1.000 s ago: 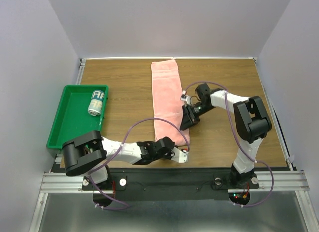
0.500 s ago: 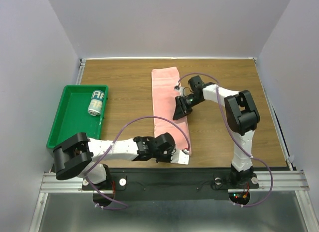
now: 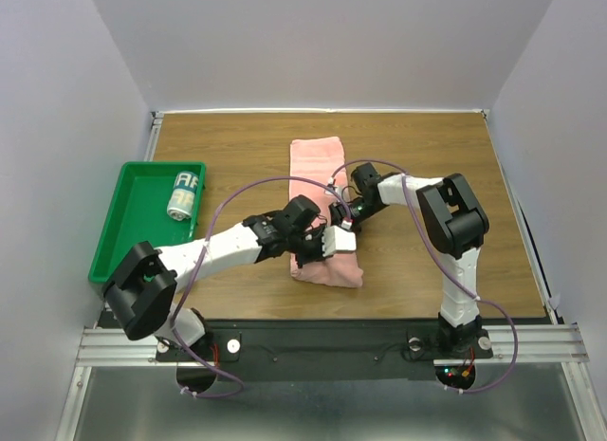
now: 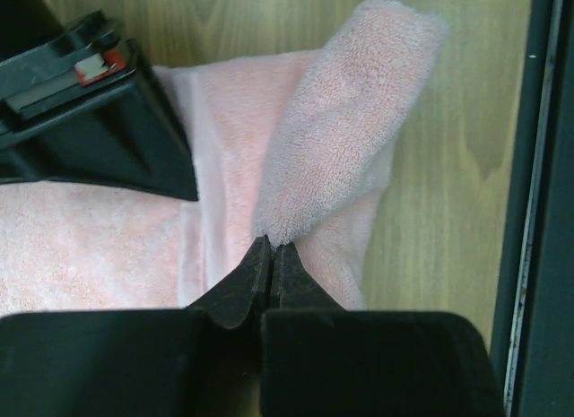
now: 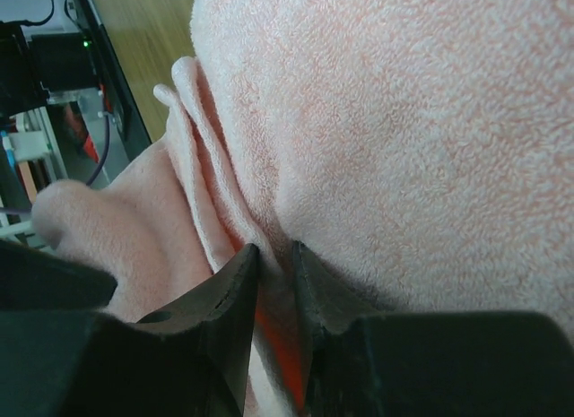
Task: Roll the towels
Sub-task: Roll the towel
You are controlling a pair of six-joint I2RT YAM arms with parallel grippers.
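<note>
On the table [image 3: 228, 147], the pink towel [image 3: 318, 162] lies folded, near end bunched

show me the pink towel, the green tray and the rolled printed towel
pink towel [image 3: 316, 159]: top external view, its flat far end
green tray [image 3: 133, 228]: top external view, bare floor
rolled printed towel [image 3: 183, 195]: top external view, middle of the roll

The salmon-pink towel [image 3: 318, 161] lies lengthwise on the table [image 3: 237, 156], its near end bunched into a thick fold; the left gripper [image 3: 327, 244] and right gripper [image 3: 343, 213] meet over it. At the left, a green tray [image 3: 114, 234] holds the rolled printed towel [image 3: 184, 194].
</note>
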